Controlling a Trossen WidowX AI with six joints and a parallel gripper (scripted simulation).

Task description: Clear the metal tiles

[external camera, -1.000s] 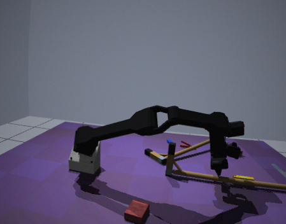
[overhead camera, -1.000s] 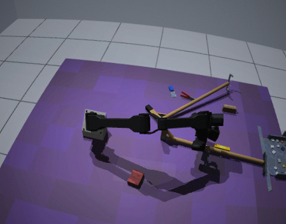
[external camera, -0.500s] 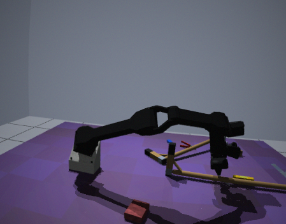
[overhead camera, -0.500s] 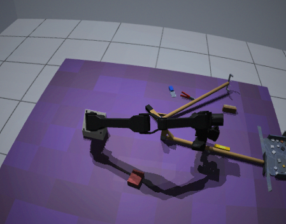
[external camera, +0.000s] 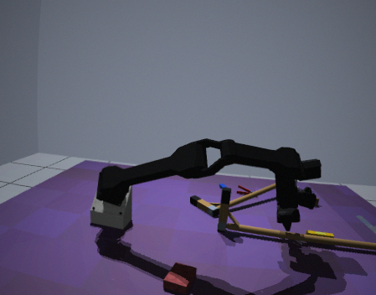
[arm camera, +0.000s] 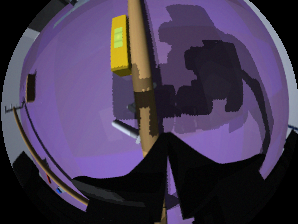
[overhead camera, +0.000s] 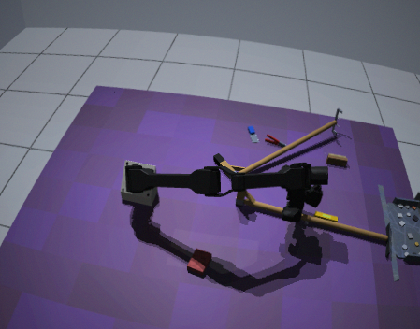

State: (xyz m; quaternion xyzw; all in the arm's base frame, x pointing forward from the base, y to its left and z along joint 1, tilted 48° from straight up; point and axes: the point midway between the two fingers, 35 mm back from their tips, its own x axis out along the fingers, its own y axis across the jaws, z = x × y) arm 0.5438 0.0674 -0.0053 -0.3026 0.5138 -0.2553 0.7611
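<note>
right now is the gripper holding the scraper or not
Gripper: closed tight, holding nothing; its tip sits just above the long scraper's wooden handle.

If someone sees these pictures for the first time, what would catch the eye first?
First, the black arm stretched low across the purple table, its shut gripper pointing straight down at the handle of the long wooden scraper. That handle leads right to the steel plate at the table's edge, where small tiles lie scattered.
</note>
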